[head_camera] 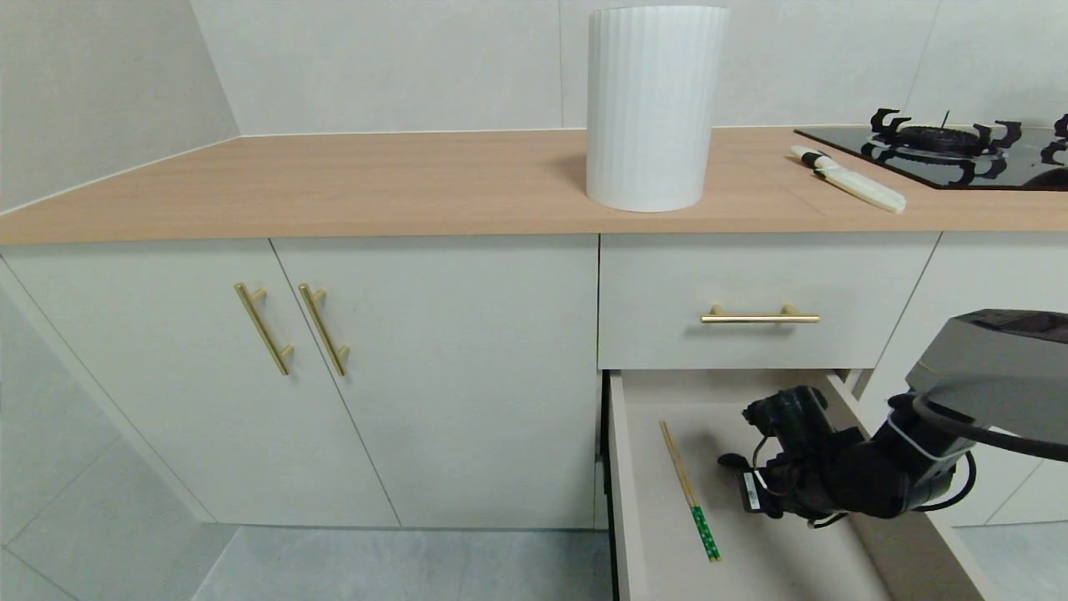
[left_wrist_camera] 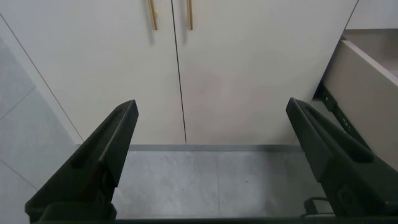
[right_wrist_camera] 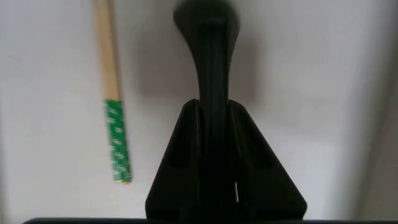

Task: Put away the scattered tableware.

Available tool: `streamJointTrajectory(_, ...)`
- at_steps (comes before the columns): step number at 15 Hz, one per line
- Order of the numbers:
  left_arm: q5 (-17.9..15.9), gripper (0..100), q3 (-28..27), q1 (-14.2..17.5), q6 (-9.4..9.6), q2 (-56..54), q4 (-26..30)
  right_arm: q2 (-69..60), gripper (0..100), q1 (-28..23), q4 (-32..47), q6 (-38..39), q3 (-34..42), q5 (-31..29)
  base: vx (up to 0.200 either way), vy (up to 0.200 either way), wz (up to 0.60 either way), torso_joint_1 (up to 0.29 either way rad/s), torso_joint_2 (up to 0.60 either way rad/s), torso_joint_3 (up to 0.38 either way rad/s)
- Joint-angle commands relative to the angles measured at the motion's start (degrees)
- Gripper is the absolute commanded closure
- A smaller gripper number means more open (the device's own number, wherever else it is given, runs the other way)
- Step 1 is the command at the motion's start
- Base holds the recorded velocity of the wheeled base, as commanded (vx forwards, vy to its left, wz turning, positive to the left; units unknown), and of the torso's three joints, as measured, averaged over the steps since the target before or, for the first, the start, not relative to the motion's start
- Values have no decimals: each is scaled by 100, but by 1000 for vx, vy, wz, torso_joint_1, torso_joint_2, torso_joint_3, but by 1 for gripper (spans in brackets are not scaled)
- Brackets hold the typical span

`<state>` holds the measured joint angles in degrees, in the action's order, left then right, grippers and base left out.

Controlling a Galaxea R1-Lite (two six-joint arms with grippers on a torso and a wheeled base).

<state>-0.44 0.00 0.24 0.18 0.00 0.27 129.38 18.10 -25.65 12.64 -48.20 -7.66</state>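
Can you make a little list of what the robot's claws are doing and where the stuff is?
right claw: shut on a black utensil, in the open drawer
left claw: open, holding nothing, facing the cupboard doors
chopsticks: lying in the drawer beside the right claw
knife: on the counter by the stove
white tub: upright on the counter

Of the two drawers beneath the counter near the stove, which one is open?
The lower drawer, pulled out with chopsticks lying inside and the right gripper over it; the upper drawer, with the gold bar handle, is shut flush.
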Motion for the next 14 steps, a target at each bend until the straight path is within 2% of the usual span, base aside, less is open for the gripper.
streamJointTrajectory(1,0,0,0,2,-1,0,0,360,100,0,-54,-7,4,1,0,0,0,0,0,0)
streamJointTrajectory(10,0,0,0,2,-1,0,0,545,100,-26,-450,-7,13,-8,0,0,0,0,0,0)
streamJointTrajectory(11,0,0,0,2,-1,0,0,545,0,-26,-459,-7,13,-8,0,0,0,0,0,0)
streamJointTrajectory(14,0,0,0,2,-1,0,0,518,0,-35,-467,-7,13,-8,0,0,0,0,0,0)
